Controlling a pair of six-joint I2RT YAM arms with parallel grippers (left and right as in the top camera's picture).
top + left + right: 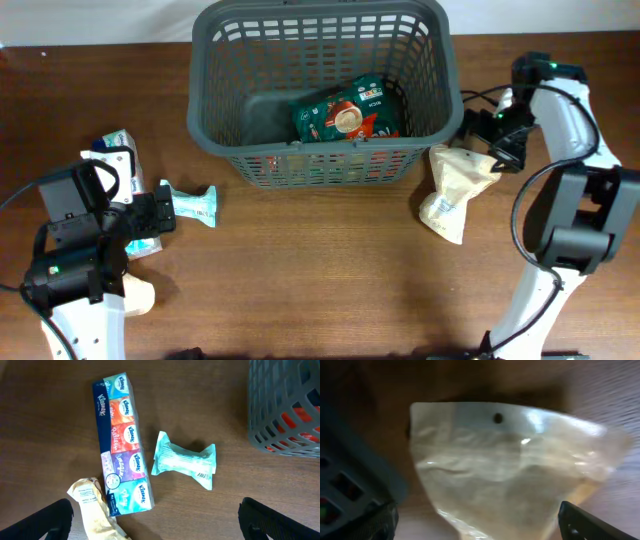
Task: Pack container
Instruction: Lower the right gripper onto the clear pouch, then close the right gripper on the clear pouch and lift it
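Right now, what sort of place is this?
Probably a lab bench set up for packing trials: left arm and right arm at a wooden table, a dark grey slotted basket holding a green packet, a Kleenex multipack loose on the table.

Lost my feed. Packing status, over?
Both open, empty. Left gripper near teal packet, tissue pack; right gripper over cream pouch beside basket. Green packet already inside. Basket mouth unobstructed.

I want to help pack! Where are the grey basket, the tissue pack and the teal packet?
grey basket [320,165], overhead view, front wall.
tissue pack [129,435], left wrist view, middle section.
teal packet [184,459], left wrist view, pinched middle.
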